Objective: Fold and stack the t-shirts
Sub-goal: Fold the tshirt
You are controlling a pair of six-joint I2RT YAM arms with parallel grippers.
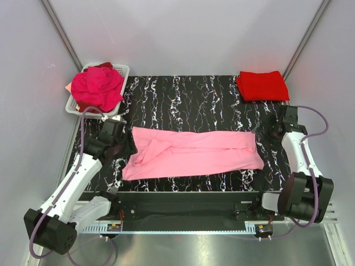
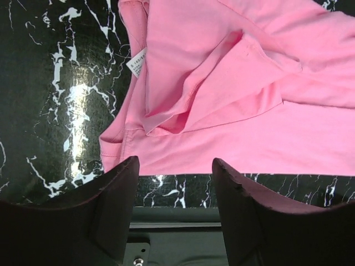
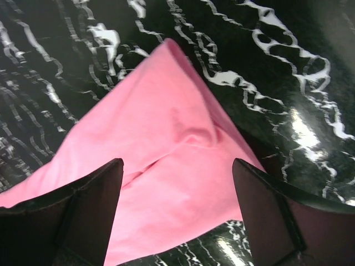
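A light pink t-shirt [image 1: 194, 152] lies folded lengthwise into a long strip across the black marbled table. Its collar end with a small white neck label [image 2: 137, 61] is at the left. My left gripper [image 1: 123, 145] is open and empty, just off the shirt's left end; in the left wrist view [image 2: 175, 208] the pink hem lies beyond the fingertips. My right gripper [image 1: 270, 132] is open and empty beside the shirt's right end; in the right wrist view [image 3: 177, 213] pink cloth [image 3: 166, 166] lies between and under the jaws. A folded bright red t-shirt [image 1: 262, 85] lies at the back right.
A white mesh basket [image 1: 123, 71] at the back left holds crumpled magenta t-shirts [image 1: 97, 87]. The table's near edge [image 1: 188, 191] runs along a black rail in front of the arms. Grey walls close in both sides.
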